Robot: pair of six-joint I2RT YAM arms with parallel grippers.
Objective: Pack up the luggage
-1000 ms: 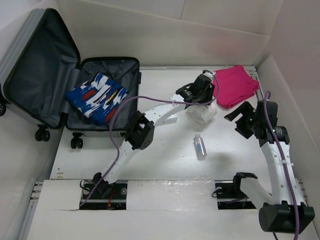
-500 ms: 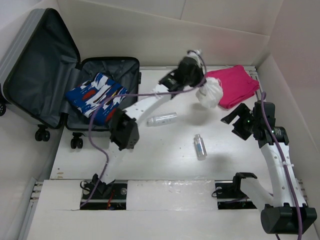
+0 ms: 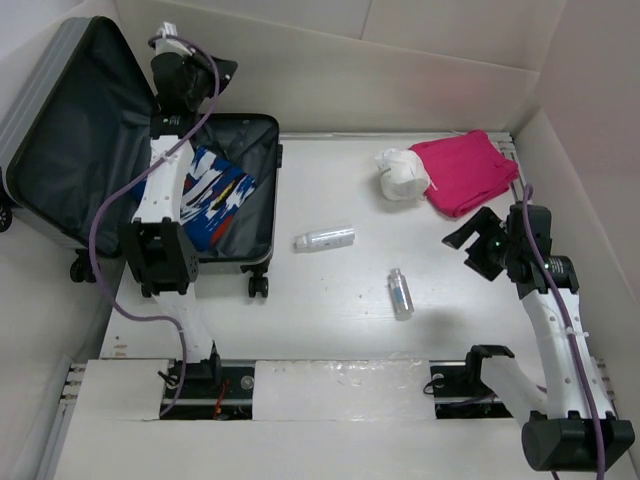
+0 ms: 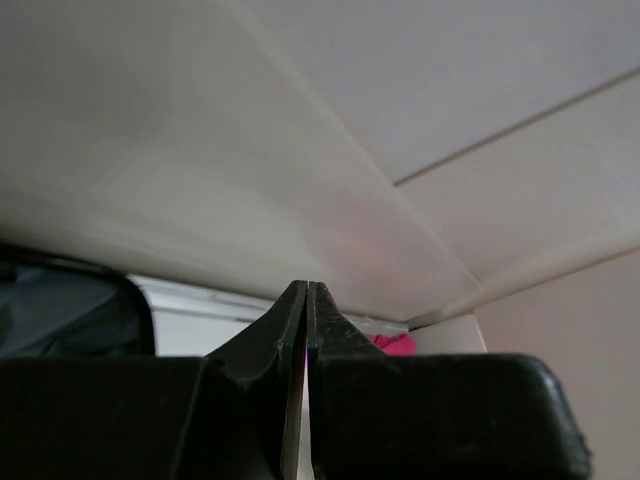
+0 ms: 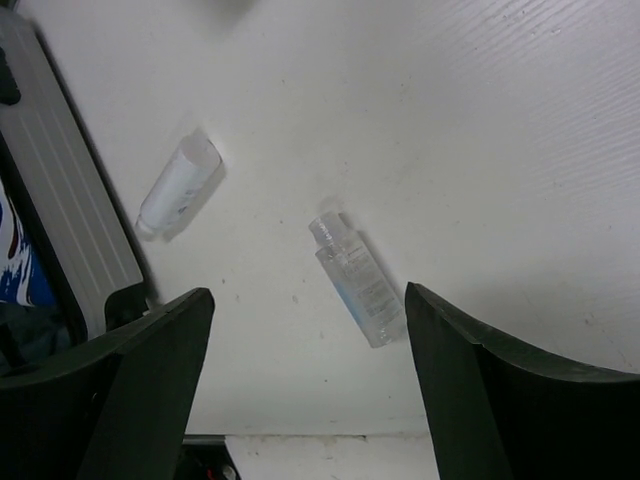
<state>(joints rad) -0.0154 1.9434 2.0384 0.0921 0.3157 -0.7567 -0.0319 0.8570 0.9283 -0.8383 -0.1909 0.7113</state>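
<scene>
Shows left gripper (image 4: 307, 290) now clenched empty, swung up over luggage (image 3: 70, 130); leaves white bundle (image 3: 402, 172) behind, far to its right. Likely means missed pick; calls for retry.

On the white tabletop (image 3: 330, 320), a folded pink garment (image 3: 468, 172) lies at two o'clock, with a crumpled white bundle (image 3: 403, 173) just beside its nine o'clock edge. A white tube (image 3: 325, 239) lies near the centre. A clear bottle (image 3: 400, 293) lies apart at the tube's four o'clock. A blue patterned cloth (image 3: 222, 195) sits at ten o'clock.

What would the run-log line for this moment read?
left pincer: shut, empty, raised near luggage | right pincer: open, facing clear bottle | white bundle: on table
</scene>
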